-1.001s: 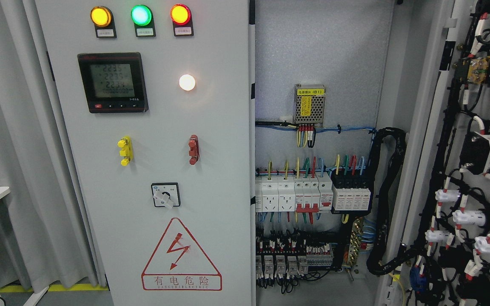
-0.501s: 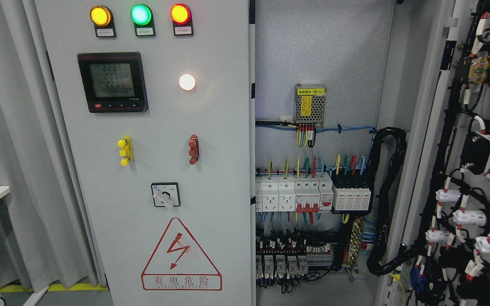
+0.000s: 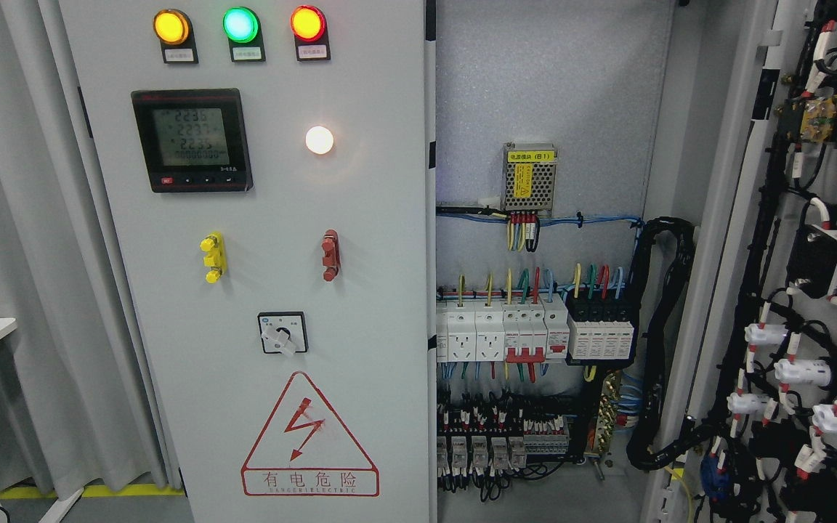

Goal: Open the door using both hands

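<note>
No robot hands in view, so cannot tell if open or closed. Left door (image 3: 259,290) shut, fills left side of cabinet. Right door (image 3: 803,290) swung wide open. Metal door looks stiff, heavy. Grab its right edge, beside wires (image 3: 535,341).

The left door (image 3: 259,290) is showing pale grey, carrying three lamps glowing amber (image 3: 171,26), green (image 3: 240,25) and red-orange (image 3: 308,23), a black meter (image 3: 192,140) and a white lamp (image 3: 320,140). A yellow handle (image 3: 213,257) and a dark red handle (image 3: 330,255) are showing below, above a red-outlined warning triangle (image 3: 309,436). White breakers (image 3: 502,333) are carrying yellow, green, red and blue wires.
</note>
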You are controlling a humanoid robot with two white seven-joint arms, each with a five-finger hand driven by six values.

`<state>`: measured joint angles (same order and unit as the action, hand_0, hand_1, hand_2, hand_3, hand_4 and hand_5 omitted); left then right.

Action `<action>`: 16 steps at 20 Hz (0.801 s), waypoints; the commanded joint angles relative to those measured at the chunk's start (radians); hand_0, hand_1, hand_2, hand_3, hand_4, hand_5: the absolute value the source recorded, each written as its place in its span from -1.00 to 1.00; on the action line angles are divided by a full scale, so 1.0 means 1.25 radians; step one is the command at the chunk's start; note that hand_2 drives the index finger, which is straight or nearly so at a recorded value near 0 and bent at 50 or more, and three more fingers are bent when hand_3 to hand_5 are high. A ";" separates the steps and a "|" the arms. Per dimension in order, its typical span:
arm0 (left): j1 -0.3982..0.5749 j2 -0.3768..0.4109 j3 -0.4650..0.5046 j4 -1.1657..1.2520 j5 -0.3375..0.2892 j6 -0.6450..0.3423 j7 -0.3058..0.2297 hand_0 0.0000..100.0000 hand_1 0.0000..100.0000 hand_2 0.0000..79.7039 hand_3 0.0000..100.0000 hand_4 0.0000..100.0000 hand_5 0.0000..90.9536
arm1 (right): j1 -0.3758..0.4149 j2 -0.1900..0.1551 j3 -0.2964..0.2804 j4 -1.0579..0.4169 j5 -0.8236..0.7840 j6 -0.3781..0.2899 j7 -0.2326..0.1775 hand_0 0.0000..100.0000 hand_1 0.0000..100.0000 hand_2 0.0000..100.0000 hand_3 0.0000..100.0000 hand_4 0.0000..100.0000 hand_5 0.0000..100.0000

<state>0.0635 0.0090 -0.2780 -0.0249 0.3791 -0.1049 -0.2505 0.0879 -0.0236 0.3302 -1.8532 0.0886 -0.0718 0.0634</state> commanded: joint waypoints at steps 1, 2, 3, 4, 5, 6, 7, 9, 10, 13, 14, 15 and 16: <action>-0.005 0.012 0.006 0.002 0.000 -0.026 0.000 -0.42 -1.00 -0.93 -0.94 -0.93 -1.00 | -0.052 0.016 -0.039 -0.099 0.035 0.000 0.000 -0.56 -1.00 -1.00 -1.00 -1.00 -1.00; -0.007 0.016 0.006 0.002 0.000 -0.036 0.002 -0.42 -1.00 -0.93 -0.94 -0.93 -1.00 | -0.060 0.016 -0.049 -0.099 0.035 0.001 0.000 -0.56 -1.00 -1.00 -1.00 -1.00 -1.00; -0.009 0.020 0.006 0.002 0.000 -0.039 0.002 -0.42 -1.00 -0.93 -0.94 -0.93 -1.00 | -0.071 0.018 -0.057 -0.097 0.036 0.002 0.000 -0.56 -1.00 -1.00 -1.00 -1.00 -1.00; -0.012 0.021 0.006 0.000 0.000 -0.039 0.002 -0.42 -1.00 -0.93 -0.94 -0.93 -1.00 | -0.087 0.019 -0.059 -0.094 0.036 0.003 0.000 -0.56 -1.00 -1.00 -1.00 -1.00 -1.00; -0.016 0.023 0.006 0.000 0.000 -0.039 0.000 -0.42 -1.00 -0.93 -0.94 -0.93 -1.00 | -0.100 0.019 -0.063 -0.093 0.036 0.006 0.000 -0.56 -1.00 -1.00 -1.00 -1.00 -1.00; -0.018 0.024 0.006 0.000 0.000 -0.039 0.000 -0.42 -1.00 -0.93 -0.94 -0.93 -1.00 | -0.114 0.019 -0.069 -0.092 0.036 0.018 0.000 -0.56 -1.00 -1.00 -1.00 -1.00 -1.00; -0.018 0.022 0.006 0.000 0.002 -0.039 0.000 -0.42 -1.00 -0.93 -0.94 -0.93 -1.00 | -0.127 0.019 -0.074 -0.089 0.036 0.028 -0.002 -0.56 -1.00 -1.00 -1.00 -1.00 -1.00; -0.023 0.022 0.006 0.000 0.002 -0.038 -0.003 -0.42 -1.00 -0.93 -0.94 -0.93 -1.00 | -0.154 0.019 -0.085 -0.076 0.032 0.043 -0.002 -0.56 -1.00 -1.00 -1.00 -1.00 -1.00; -0.023 0.022 0.008 -0.001 0.002 -0.038 -0.003 -0.42 -1.00 -0.93 -0.94 -0.93 -1.00 | -0.174 0.019 -0.090 -0.070 0.030 0.043 -0.003 -0.56 -1.00 -1.00 -1.00 -1.00 -1.00; -0.023 0.021 0.010 -0.002 0.002 -0.038 -0.005 -0.42 -1.00 -0.93 -0.94 -0.93 -1.00 | -0.214 0.019 -0.101 -0.042 0.025 0.044 -0.003 -0.56 -1.00 -1.00 -1.00 -1.00 -1.00; -0.023 0.021 0.009 -0.002 0.002 -0.038 -0.005 -0.42 -1.00 -0.93 -0.94 -0.93 -1.00 | -0.224 0.019 -0.100 -0.032 0.024 0.044 -0.003 -0.56 -1.00 -1.00 -1.00 -1.00 -1.00; -0.024 0.021 0.009 -0.005 0.002 -0.038 -0.005 -0.42 -1.00 -0.93 -0.94 -0.93 -1.00 | -0.238 0.019 -0.100 -0.023 0.022 0.045 -0.003 -0.56 -1.00 -1.00 -1.00 -1.00 -1.00; -0.024 0.021 0.010 -0.006 0.002 -0.038 -0.005 -0.42 -1.00 -0.93 -0.94 -0.93 -1.00 | -0.249 0.019 -0.100 -0.016 0.019 0.050 -0.003 -0.56 -1.00 -1.00 -1.00 -1.00 -1.00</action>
<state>0.0300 0.0265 -0.2705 -0.0058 0.3812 -0.1516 -0.2542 -0.1365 -0.0055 0.2490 -1.9119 0.1205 -0.0175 0.0602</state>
